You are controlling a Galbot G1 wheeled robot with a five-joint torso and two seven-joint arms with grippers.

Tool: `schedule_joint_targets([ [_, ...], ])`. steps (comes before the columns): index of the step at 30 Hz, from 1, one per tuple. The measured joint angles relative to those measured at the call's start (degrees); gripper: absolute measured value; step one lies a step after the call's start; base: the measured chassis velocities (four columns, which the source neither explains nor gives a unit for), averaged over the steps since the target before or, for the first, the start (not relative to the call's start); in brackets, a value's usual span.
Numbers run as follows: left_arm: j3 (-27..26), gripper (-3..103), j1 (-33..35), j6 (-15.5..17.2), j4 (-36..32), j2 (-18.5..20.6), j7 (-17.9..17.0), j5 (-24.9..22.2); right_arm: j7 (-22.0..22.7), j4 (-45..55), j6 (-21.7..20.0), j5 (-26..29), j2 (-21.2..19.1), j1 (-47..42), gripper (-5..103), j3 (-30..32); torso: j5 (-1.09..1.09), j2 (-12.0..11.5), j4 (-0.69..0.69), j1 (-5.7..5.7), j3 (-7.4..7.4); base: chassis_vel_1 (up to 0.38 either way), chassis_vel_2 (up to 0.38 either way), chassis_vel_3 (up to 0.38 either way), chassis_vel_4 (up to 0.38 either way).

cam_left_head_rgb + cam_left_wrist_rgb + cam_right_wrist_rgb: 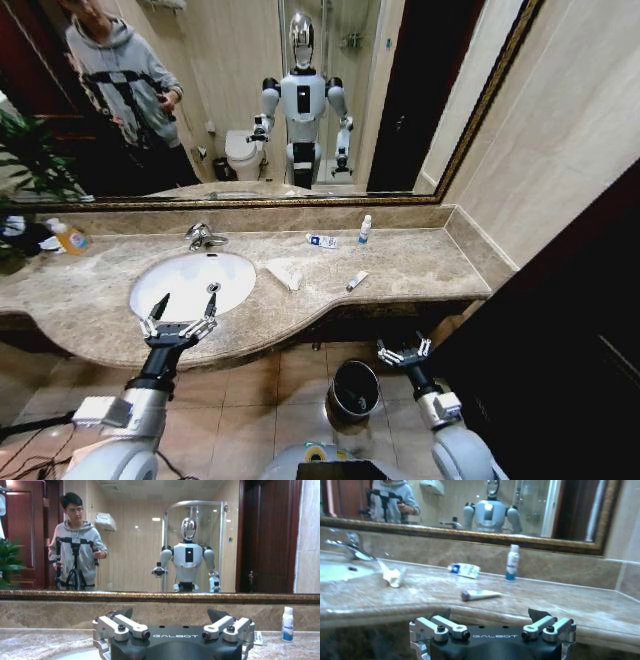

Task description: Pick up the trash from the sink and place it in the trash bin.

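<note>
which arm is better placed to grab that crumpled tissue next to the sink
Probably the left. The left gripper hovers open at the sink's front edge, near the tissue. The right gripper hangs open in front of the counter, just above countertop height.

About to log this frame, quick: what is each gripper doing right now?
Left gripper: open, empty, at the sink's front rim.
Right gripper: open, empty, in front of the counter, just above countertop height.
</note>
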Motion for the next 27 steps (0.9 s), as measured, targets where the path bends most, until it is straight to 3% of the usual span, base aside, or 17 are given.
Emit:
schedule_joint_targets([
  [13, 0.00, 100, 0.00, 0.00, 0.00, 0.00, 0.00, 0.00, 2.66, -6.31, -10.86, -2.46, 1.27, 20.95, 100, -11.67, 0.00, 0.00, 0.02, 0.01, 0.01, 0.000, 0.000, 0.000, 0.000],
  [22, 0.00, 100, 0.00, 0.00, 0.00, 0.00, 0.00, 0.00, 6.53, -11.00, -14.68, -1.50, 2.01, 28.43, 100, -16.59, 0.00, -0.01, 0.02, 0.01, 0.01, 0.000, 0.000, 0.000, 0.000],
  [27, 0.00, 100, 0.00, 0.00, 0.00, 0.00, 0.00, 0.00, 10.10, -15.65, -16.64, -1.46, 5.66, 32.56, 100, -18.76, 0.00, 0.00, 0.01, 0.01, 0.01, 0.000, 0.000, 0.000, 0.000],
])
